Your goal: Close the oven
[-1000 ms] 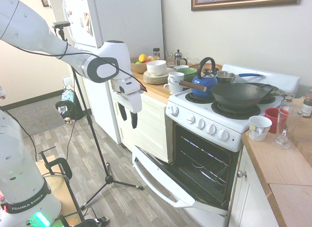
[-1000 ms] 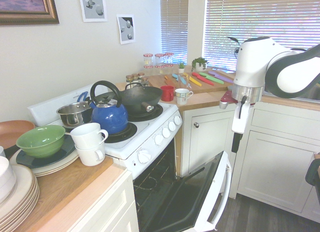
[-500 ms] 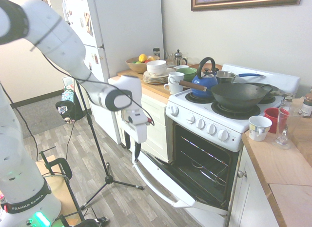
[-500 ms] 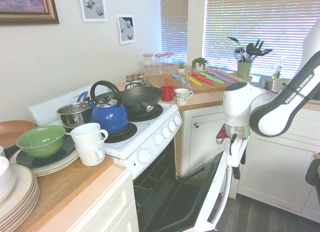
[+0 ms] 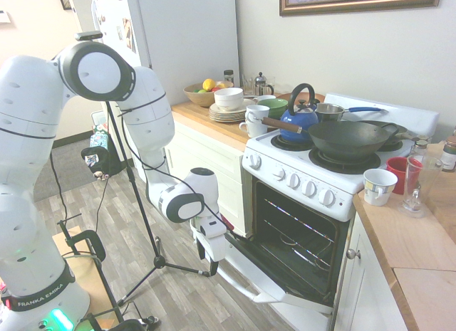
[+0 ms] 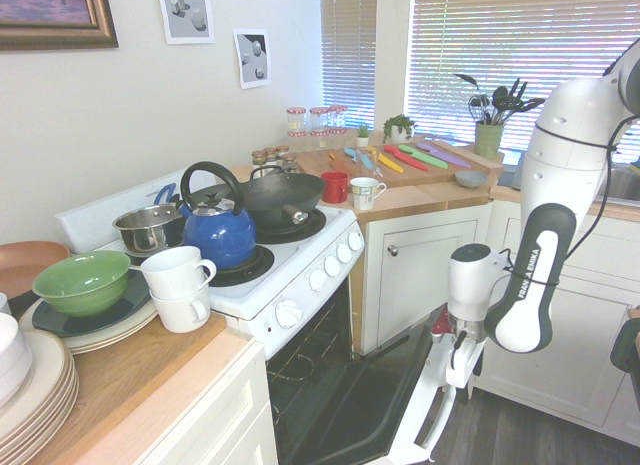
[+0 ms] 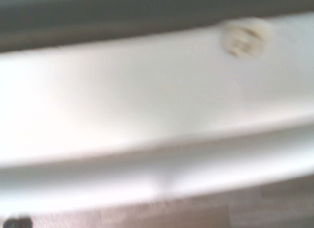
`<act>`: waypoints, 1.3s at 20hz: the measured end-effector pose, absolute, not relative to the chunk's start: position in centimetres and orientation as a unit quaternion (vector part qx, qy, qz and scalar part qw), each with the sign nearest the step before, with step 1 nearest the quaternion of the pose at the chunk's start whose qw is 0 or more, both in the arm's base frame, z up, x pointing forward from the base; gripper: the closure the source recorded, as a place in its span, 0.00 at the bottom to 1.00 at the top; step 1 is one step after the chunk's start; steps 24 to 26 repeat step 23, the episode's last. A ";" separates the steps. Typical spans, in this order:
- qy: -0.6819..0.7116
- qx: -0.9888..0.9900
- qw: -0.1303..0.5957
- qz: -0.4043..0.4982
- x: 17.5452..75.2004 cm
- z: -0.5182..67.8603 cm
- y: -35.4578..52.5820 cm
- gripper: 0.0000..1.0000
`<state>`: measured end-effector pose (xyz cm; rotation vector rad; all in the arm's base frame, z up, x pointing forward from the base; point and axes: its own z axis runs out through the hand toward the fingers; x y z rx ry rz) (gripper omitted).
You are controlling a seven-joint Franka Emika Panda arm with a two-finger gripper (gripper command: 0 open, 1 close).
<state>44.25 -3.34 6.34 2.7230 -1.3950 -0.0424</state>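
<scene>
While the oven door [image 5: 267, 270] hung wide open at the lower centre of the first exterior view, the gripper [image 5: 211, 263] had dropped from bench height a second earlier to the door's outer left corner, beside its white handle [image 5: 239, 281]. In the second exterior view the gripper [image 6: 458, 365] sat at lower right, against the door's far edge [image 6: 440, 385]. That descent suggested the approach was over and a lift or push of the door was next; the oven was not yet closed. The fingers were wide open. The wrist view showed only a blurred white bar, likely the handle [image 7: 157, 139].

Farther back, the stove top [image 5: 335, 167], at centre right of the first exterior view, carried one blue kettle [image 5: 299, 117], one dark wok [image 5: 349, 139] and one small steel pot [image 5: 329, 112]. Five white knobs [image 5: 293, 180] lined its front. On the bench [image 5: 214, 121] to the left stood two stacked white mugs [image 5: 255, 119], one green bowl [image 5: 273, 106] and one fruit bowl [image 5: 204, 96]. On the right, one patterned mug [image 5: 379, 186] and one red cup [image 5: 399, 171] stood.
</scene>
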 end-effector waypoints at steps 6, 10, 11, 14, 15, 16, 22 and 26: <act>-0.446 0.895 0.020 0.019 46.9 6.1 -1.1 0.00; -0.436 0.899 0.010 0.038 50.0 6.9 0.5 0.00; -0.434 0.900 0.004 0.047 51.3 7.6 1.1 0.00; -0.424 0.903 -0.015 0.072 55.4 10.6 3.4 0.00; -0.423 0.903 -0.019 0.079 56.7 11.7 4.2 0.00; -0.423 0.902 -0.021 0.087 58.0 12.7 4.9 0.00; -0.430 0.897 -0.045 0.095 65.1 22.3 9.1 0.00; -0.426 0.901 -0.038 0.076 64.8 24.5 9.4 0.00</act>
